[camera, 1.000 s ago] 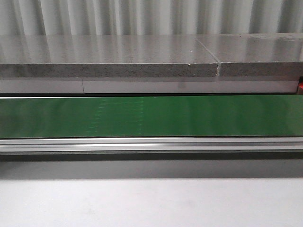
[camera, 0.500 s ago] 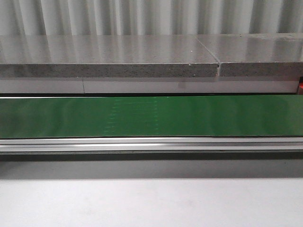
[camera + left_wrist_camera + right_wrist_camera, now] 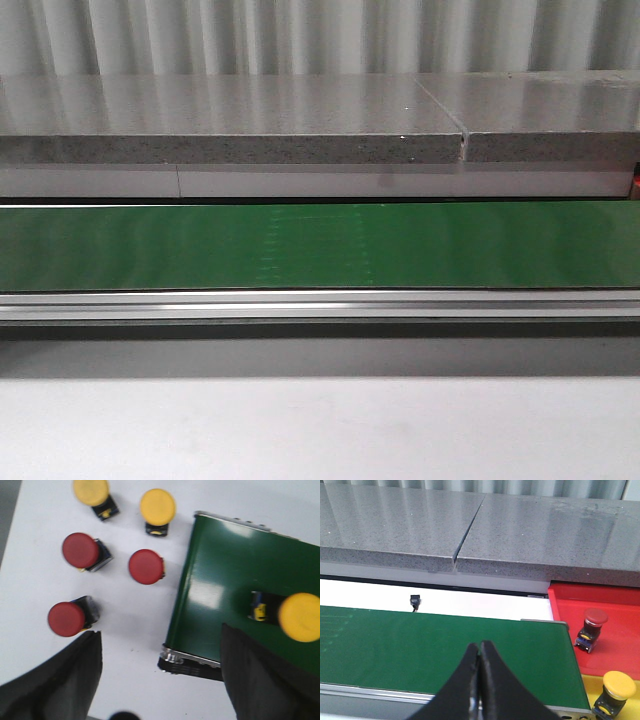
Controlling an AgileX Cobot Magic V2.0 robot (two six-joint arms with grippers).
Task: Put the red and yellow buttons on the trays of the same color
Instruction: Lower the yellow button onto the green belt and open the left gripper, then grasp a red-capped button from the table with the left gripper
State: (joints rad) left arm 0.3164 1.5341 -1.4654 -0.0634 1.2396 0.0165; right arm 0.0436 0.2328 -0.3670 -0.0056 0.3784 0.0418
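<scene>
In the left wrist view my left gripper (image 3: 160,675) is open and empty, above the white table at the end of the green belt (image 3: 225,585). A yellow button (image 3: 295,616) lies on the belt. On the table lie three red buttons (image 3: 146,566) (image 3: 81,550) (image 3: 66,618) and two yellow buttons (image 3: 157,506) (image 3: 91,491). In the right wrist view my right gripper (image 3: 479,647) is shut and empty over the belt (image 3: 445,640). A red button (image 3: 594,620) stands on the red tray (image 3: 620,605), a yellow button (image 3: 617,687) on the yellow tray (image 3: 594,686).
The front view shows only the bare green belt (image 3: 320,245) with its metal rail (image 3: 320,303), a grey stone ledge (image 3: 230,120) behind and the white table (image 3: 320,430) in front. No gripper or button shows there.
A faint pale mark on the green belt has drifted to the right in the front view. Nothing else there has changed.
</scene>
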